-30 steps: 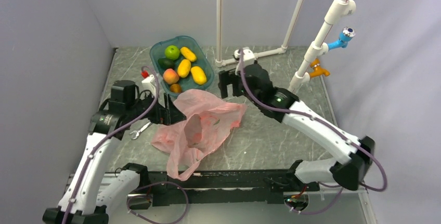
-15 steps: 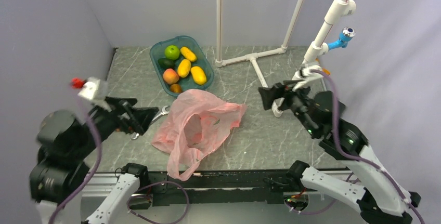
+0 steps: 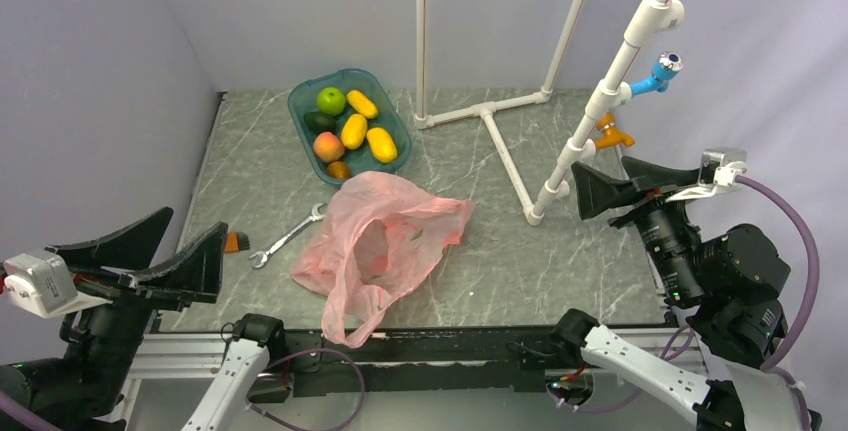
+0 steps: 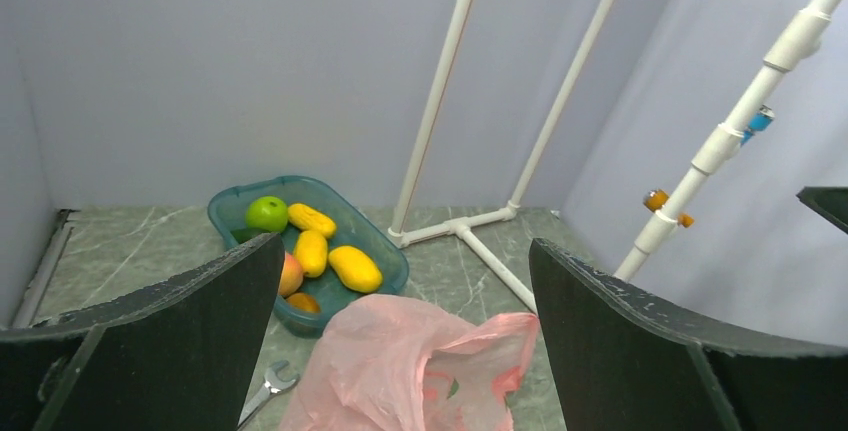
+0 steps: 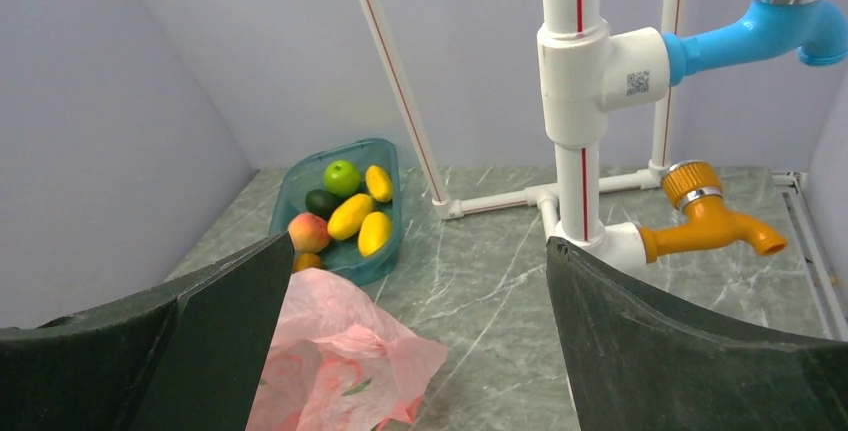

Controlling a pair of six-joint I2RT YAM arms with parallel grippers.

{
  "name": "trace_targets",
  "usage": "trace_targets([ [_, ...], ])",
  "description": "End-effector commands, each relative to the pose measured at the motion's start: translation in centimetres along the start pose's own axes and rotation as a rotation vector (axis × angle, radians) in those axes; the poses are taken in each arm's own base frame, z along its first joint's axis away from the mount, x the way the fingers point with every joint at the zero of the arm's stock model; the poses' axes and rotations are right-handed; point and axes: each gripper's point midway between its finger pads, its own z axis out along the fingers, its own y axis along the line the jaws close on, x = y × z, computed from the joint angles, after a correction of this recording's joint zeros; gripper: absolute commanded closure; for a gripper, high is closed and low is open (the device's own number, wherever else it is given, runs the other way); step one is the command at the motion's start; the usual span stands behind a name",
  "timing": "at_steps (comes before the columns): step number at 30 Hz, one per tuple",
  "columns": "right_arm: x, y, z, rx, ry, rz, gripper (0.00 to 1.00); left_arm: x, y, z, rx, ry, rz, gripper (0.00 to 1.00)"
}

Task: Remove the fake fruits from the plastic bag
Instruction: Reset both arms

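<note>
The pink plastic bag [image 3: 385, 236] lies limp and crumpled mid-table, with no fruit shape showing through it; it also shows in the wrist views [image 4: 420, 366] [image 5: 340, 361]. The fake fruits sit in the teal tray [image 3: 300, 101] behind it: a peach [image 3: 328, 146], three yellow mangoes [image 3: 353, 131] and a small orange one [image 3: 339, 169]. My left gripper [image 3: 193, 226] hangs open at the near left, well clear of the bag. My right gripper [image 3: 600, 166] hangs open at the far right, raised beside the pipes. Nothing is between either pair of jaws [image 4: 405, 246] [image 5: 418, 243].
A green apple [image 3: 331, 101] and a dark avocado [image 3: 318, 121] share the tray. A steel wrench [image 3: 285, 236] lies left of the bag. A white pipe frame [image 3: 505, 151] with a blue tap [image 3: 660, 71] and an orange tap [image 3: 612, 134] stands at back right.
Both arms have drawn back from the bag and risen, left to the near-left corner, right to the right side. The wrench is now uncovered. The bag has not moved.
</note>
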Motion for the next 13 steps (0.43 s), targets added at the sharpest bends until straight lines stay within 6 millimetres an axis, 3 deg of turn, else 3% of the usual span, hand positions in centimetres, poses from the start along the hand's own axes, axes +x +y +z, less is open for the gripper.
trace_targets([
  [1, -0.3, -0.8, -0.3, 0.034, -0.010, 0.005, 0.00, -1.1, 0.6, 0.2, -0.041, -0.035, 0.005, 0.00],
  [13, -0.1, -2.0, -0.9, 0.088, -0.020, 0.017, 0.00, -0.3, 0.4, 0.5, -0.026, -0.008, -0.018, 0.01],
])
